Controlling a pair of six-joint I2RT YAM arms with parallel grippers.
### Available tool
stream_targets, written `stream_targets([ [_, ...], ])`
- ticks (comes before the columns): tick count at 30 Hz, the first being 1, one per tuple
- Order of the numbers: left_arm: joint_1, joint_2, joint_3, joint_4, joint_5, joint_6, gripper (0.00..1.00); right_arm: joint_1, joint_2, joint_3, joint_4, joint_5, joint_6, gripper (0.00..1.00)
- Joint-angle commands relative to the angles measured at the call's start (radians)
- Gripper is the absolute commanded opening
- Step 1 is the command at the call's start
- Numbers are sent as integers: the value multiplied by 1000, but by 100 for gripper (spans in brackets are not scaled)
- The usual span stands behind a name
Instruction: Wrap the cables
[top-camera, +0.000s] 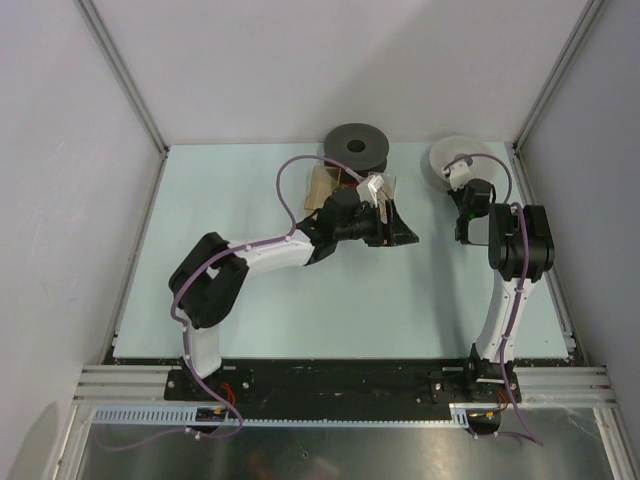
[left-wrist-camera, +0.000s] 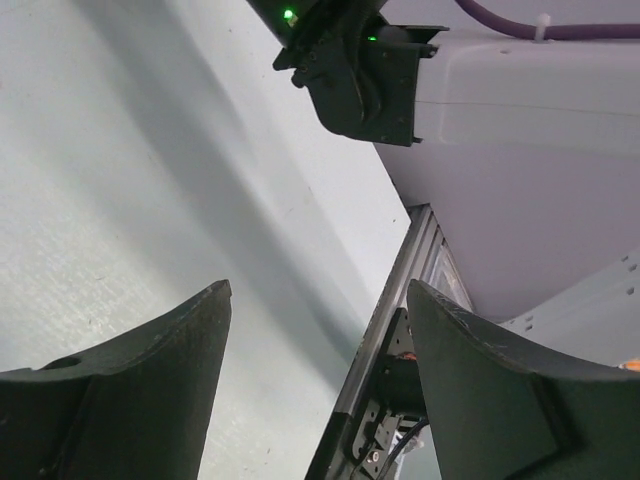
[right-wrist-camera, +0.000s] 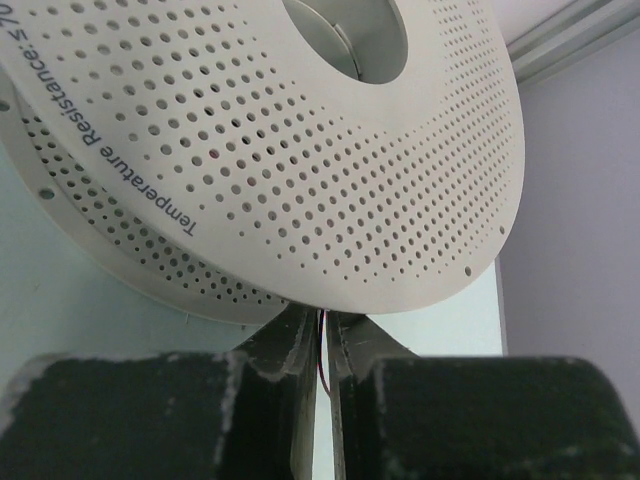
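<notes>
- The cable (right-wrist-camera: 322, 352): a very thin, reddish-pale strand, seen only as a short upright run just under the rim of the pale perforated spool (right-wrist-camera: 300, 150); the rest of its length cannot be made out
- The right hand (right-wrist-camera: 322, 335): clenched on the cable, at the far right corner of the table (top-camera: 250, 300)
- Step judged: laying the strand onto the spool; the next move calls for a firm pinch and a taut lead round the core
- The left hand (left-wrist-camera: 318, 290): released, grasping nothing, near the dark spool (top-camera: 357, 146)
</notes>
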Motion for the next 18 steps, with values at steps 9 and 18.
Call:
stream_targets([
  [9,45,-207,-129,36,-4,139,87,0,-144,42,-182,7,101,28],
  [18,72,-336,-233,31,-30,176,99,-30,-344,-61,-403,-72,133,49],
])
